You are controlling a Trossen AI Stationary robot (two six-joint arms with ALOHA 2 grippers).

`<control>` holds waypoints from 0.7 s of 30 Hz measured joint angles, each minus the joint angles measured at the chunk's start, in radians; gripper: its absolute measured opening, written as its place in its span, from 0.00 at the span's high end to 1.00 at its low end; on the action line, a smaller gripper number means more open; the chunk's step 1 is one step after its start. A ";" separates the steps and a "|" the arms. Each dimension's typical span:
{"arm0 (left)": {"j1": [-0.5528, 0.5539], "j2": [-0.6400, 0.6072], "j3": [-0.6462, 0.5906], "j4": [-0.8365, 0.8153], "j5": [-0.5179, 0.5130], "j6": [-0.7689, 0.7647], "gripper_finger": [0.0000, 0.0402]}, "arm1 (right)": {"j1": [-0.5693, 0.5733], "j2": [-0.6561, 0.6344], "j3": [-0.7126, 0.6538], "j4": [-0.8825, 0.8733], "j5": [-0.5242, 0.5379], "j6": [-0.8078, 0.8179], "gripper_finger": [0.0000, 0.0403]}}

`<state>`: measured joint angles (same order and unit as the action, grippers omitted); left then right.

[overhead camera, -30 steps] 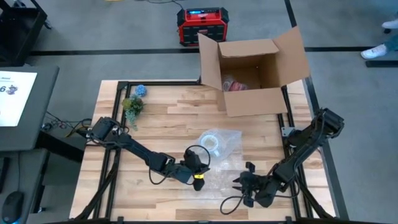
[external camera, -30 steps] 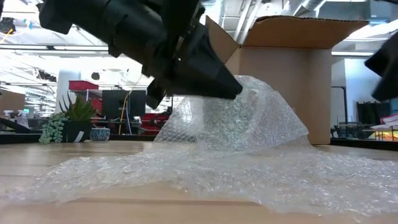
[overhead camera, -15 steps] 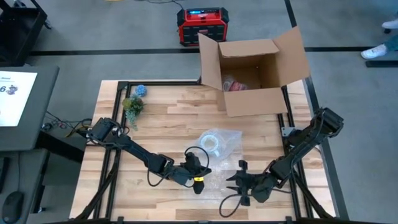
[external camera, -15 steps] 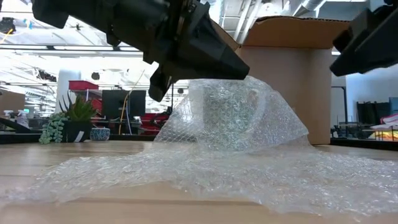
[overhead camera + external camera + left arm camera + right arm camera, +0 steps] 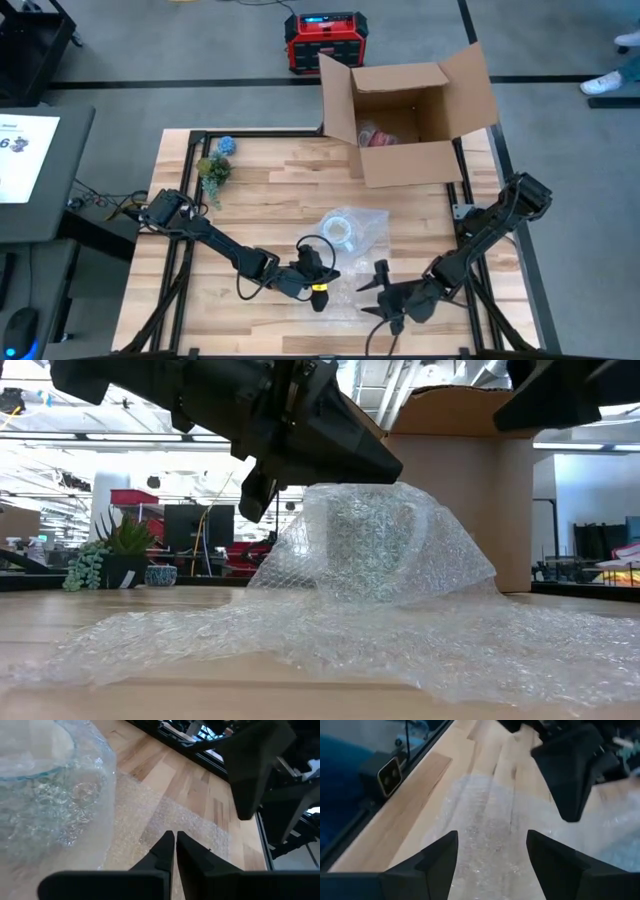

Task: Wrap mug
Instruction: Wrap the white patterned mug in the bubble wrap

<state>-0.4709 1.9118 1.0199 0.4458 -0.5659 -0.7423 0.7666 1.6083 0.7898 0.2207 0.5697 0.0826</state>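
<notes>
Now the splayed right end effector (image 5: pixel 378 292) has slid nearer the clenched left end effector (image 5: pixel 330 275).

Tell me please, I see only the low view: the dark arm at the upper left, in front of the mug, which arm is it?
Observer: The left one. In the high view the left gripper is on the near side of the mug, not above it.
Operator: Is it open?
Observer: No. The left wrist view shows its fingers shut, tips together, above the wrap. I cannot tell if they pinch any of it.
Operator: And the other arm?
Observer: The right gripper is open, its fingers wide apart, above the wrap and facing the left gripper.
</notes>
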 joint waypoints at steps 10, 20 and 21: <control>0.000 0.000 0.000 0.018 0.000 -0.031 1.00 | 0.032 0.000 0.000 -0.010 0.008 -0.434 0.43; 0.002 0.000 0.000 0.024 0.002 -0.083 1.00 | 0.015 0.000 0.000 -0.050 0.196 -0.557 0.43; 0.002 0.000 0.000 0.024 0.002 -0.089 1.00 | 0.014 0.000 0.000 -0.050 0.196 -0.557 0.43</control>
<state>-0.4690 1.9118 1.0199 0.4698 -0.5644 -0.8309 0.7807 1.6081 0.7898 0.1707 0.7658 -0.4747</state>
